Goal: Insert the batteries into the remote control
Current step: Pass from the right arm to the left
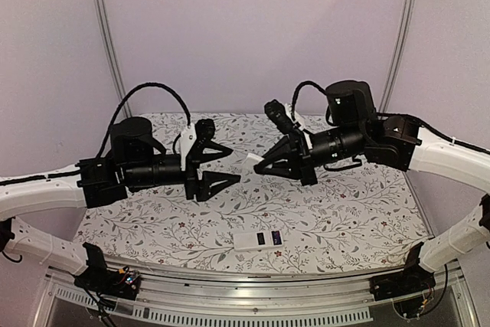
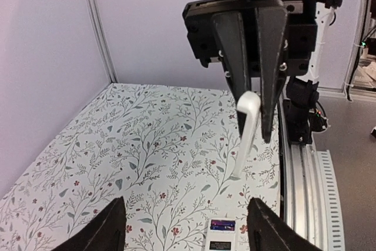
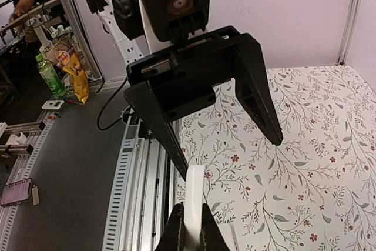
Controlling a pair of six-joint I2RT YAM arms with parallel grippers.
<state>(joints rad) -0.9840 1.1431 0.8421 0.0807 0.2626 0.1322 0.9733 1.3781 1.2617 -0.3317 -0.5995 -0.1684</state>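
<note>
My right gripper (image 1: 260, 165) pinched a white strip (image 2: 247, 123) above the remote control (image 1: 259, 240), my left gripper (image 1: 234, 165) spread wide; so thin a hold risked it twisting loose and dropping

- My left pincer (image 1: 233, 165), my right pincer (image 1: 258, 165): black.
- My arms (image 1: 38, 197): white.
- Strip (image 3: 194, 195): plain white.
- Remote control (image 1: 259, 240): white, two dark patches.
- Tablecloth (image 1: 344, 212): white, grey leafy sprigs, small red flowers.

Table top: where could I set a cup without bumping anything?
Free: cloth either side of the remote control at the near edge, and along the far wall. Crowded: the middle, where the open left gripper faces the right gripper, shut on a white strip.
</note>
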